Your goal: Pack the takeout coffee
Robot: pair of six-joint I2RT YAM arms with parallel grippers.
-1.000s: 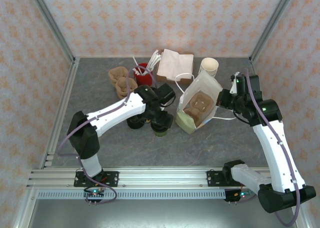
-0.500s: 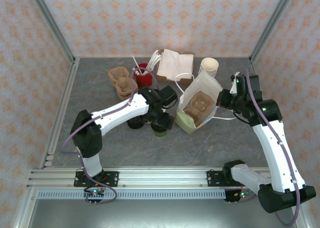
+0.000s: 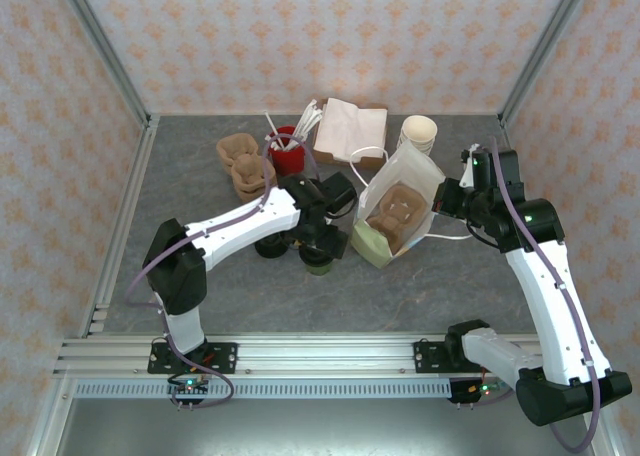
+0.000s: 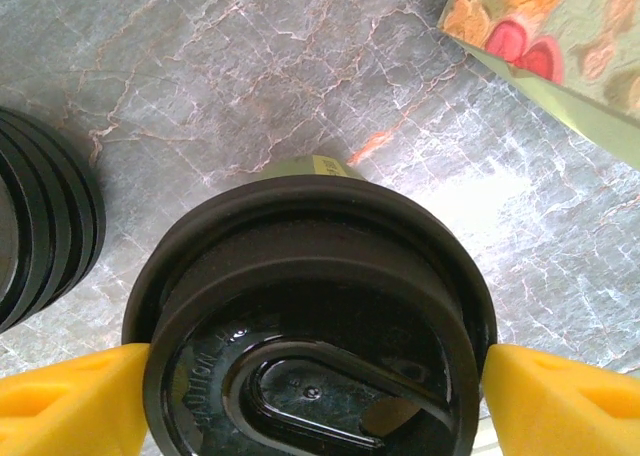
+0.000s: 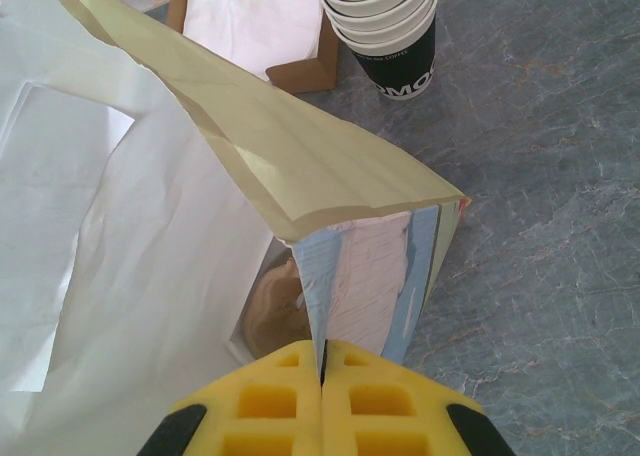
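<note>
The takeout coffee (image 3: 320,263), an olive-green cup under a round black lid (image 4: 310,306), stands on the grey table just left of the bag. My left gripper (image 4: 318,396) reaches over it from above, and its yellow fingers (image 4: 70,401) press the lid's rim on both sides. Seen from the top, the left gripper (image 3: 322,240) hides most of the cup. The pale-green paper bag (image 3: 400,201) stands open with a brown cup carrier (image 3: 395,214) inside. My right gripper (image 5: 322,376) is shut on the bag's (image 5: 200,226) rim, holding it open.
A squat pile of black lids (image 4: 45,226) sits close to the cup's left. A nested stack of cups (image 5: 385,26) stands behind the bag. A red cup with straws (image 3: 287,154), brown carriers (image 3: 240,161) and white napkins (image 3: 350,131) lie at the back.
The left arm has shifted slightly down and settled over the cup. The cup, the bag and the right arm have stayed put.
</note>
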